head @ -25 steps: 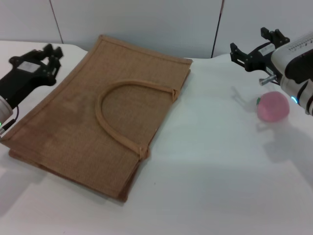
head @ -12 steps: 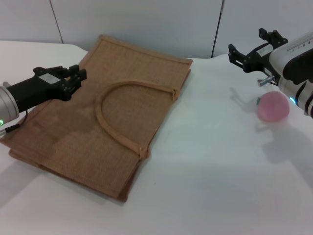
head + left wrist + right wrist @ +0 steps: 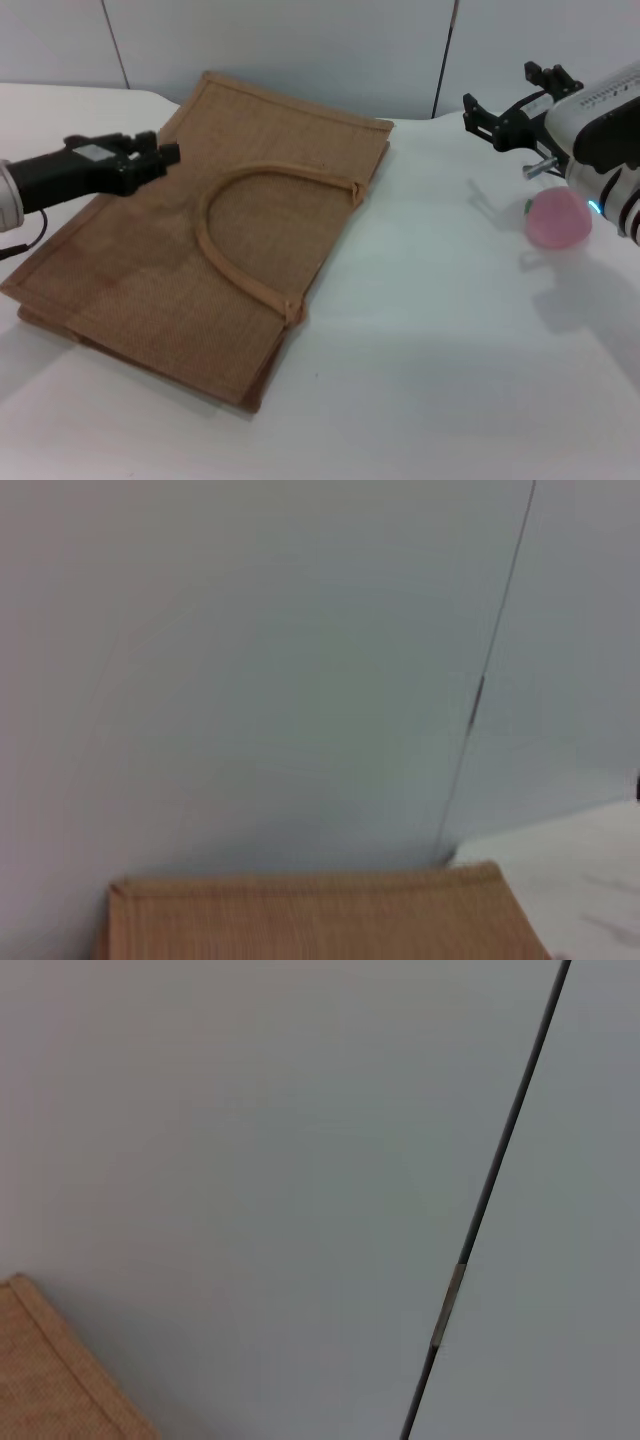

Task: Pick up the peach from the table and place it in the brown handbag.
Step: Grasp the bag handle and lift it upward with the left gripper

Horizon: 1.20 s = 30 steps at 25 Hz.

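Plainly, the peach (image 3: 558, 219) sits on the white desk (image 3: 440, 330) far out on our right side, well apart from the brown handbag (image 3: 200, 250), which lies flat on our left half with one arched handle (image 3: 250, 235) on top. Our right tool (image 3: 512, 108) hovers above the desk just beyond the peach, its black fingers (image 3: 478, 112) spread apart with nothing between them. From that tool the peach lies nearer to our body and a little farther out to the right, so we judge the coming move to be a pull back toward us and a drop, with the open jaws brought down around the fruit. The peach is round (no long axis to line up with), so wrist angle should matter little.

Our left tool (image 3: 150, 158) hangs over the far left part of the handbag; its fingers look drawn close together, holding nothing, though we cannot tell whether it touches the weave. It is much farther from the peach than the right one, so the pick falls to the right arm. Both wrist views show only the grey wall and an edge of the bag, plus a patch of white desk in the left one.
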### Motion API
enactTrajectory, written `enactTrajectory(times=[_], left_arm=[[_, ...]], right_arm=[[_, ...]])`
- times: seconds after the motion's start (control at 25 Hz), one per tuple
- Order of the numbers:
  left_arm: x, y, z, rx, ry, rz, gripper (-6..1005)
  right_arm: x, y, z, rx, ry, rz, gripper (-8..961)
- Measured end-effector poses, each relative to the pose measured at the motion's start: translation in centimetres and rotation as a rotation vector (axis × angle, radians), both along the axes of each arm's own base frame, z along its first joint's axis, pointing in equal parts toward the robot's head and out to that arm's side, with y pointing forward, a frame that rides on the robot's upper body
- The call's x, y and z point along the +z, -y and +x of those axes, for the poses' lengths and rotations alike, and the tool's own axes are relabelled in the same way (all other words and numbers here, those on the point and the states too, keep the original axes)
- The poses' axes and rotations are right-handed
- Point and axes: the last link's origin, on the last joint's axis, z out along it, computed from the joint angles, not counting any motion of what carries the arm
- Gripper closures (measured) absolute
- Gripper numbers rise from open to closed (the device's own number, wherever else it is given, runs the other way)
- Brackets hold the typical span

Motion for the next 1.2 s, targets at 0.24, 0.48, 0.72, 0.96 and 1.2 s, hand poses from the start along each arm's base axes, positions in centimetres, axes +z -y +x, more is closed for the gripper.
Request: enactTrajectory(times=[0.24, 0.48, 0.72, 0.96, 1.2], left_arm=[[-0.2, -1.0, 0.2, 0.07, -0.052, -0.129, 581], [-0.6, -1.5, 0.2, 0.085, -0.14, -0.192, 581], [-0.7, -2.1, -0.3, 0.126, -0.229, -0.22, 581], [-1.0, -3.1, -0.3, 0.136, -0.306, -0.204, 580], [-1.2, -3.7, 0.3, 0.123, -0.318, -0.183, 580]], right_arm=[[-0.4, 0.1, -0.6, 0.016, 0.005, -0.015, 76], [-0.9, 0.4, -1.1, 0.037, 0.009, -0.031, 76], [-1.3, 0.7, -1.4, 0.052, 0.014, -0.044, 76], [-1.5, 0.9, -1.7, 0.062, 0.017, -0.052, 77], [-1.6, 1.0, -1.7, 0.065, 0.02, -0.058, 77]])
